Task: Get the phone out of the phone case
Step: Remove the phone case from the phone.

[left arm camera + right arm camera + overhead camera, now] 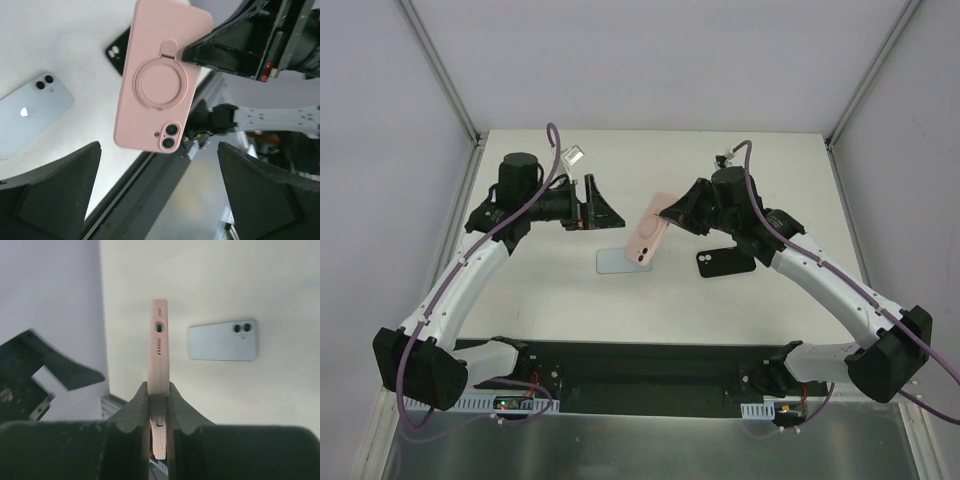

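A pink phone case (648,235) with a ring stand on its back hangs tilted above the table, and my right gripper (670,212) is shut on its upper end. Two phone lenses show in the case's corner cutout (170,136); the rest of the phone is hidden inside. Seen edge-on in the right wrist view, the case (159,350) sits clamped in the right gripper (159,390). My left gripper (605,207) stands open just left of the case, apart from it. In the left wrist view the case (157,75) hangs ahead of the left gripper (159,170), whose jaws are spread wide.
A light blue phone (615,262) lies back up on the table under the pink case. A black phone or case (725,262) lies to its right, beneath the right arm. The black base rail (640,365) runs along the near edge.
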`<state>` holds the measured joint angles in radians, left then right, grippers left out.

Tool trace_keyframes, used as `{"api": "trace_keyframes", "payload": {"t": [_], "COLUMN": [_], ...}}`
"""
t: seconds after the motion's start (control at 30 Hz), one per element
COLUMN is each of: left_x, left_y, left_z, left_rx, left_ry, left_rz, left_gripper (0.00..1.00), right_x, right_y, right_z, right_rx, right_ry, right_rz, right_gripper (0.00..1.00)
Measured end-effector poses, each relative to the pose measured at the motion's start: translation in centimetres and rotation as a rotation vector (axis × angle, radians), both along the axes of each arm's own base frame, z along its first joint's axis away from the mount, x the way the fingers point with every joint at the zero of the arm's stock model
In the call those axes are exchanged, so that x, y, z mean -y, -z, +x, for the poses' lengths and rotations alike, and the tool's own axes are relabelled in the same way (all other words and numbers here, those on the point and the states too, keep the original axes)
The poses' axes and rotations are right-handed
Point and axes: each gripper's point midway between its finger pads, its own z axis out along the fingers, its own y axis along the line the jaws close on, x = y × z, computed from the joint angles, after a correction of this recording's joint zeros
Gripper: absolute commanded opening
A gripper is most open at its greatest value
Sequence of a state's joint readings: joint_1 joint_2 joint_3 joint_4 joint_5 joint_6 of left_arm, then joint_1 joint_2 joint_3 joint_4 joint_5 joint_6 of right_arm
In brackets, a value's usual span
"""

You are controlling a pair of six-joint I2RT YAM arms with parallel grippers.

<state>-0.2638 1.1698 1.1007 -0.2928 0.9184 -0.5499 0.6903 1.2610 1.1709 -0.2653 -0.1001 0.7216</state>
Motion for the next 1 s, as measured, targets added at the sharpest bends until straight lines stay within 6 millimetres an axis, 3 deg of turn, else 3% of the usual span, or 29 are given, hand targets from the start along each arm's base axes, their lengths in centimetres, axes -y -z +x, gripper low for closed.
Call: {"api": "trace_keyframes", "payload": {"t": [0.13,0.37,0.6,1.0], "left_x": [1.3,3.9,8.0,9.4], "left_y": [2.3,4.8,6.5,9.2], "left_z": [-0.4,-2.5,-3.6,-2.2], "left_rx": [0.021,0.099,0.223,0.355], "left_ry": [-0.045,-0.018,0.099,0.120], "left_rz": [0.161,0.380,0.544,0.756], "left_gripper": [0.99,0.99,0.99,0.78], "right_x": [2.3,3.4,3.8,4.0], "right_y": [3.1,6.5,6.8,7.4], "right_z": [1.5,2.3,1.6,-1.5], "right_rx": [-0.121,-0.355,-0.498,-0.646], "right_ry": [0.151,0.301,0.342,0.294], "right_rz": [-0.145,-0.318,-0.397,-0.409], "right_gripper": [0.02,0.01,0.01,0.01]}}
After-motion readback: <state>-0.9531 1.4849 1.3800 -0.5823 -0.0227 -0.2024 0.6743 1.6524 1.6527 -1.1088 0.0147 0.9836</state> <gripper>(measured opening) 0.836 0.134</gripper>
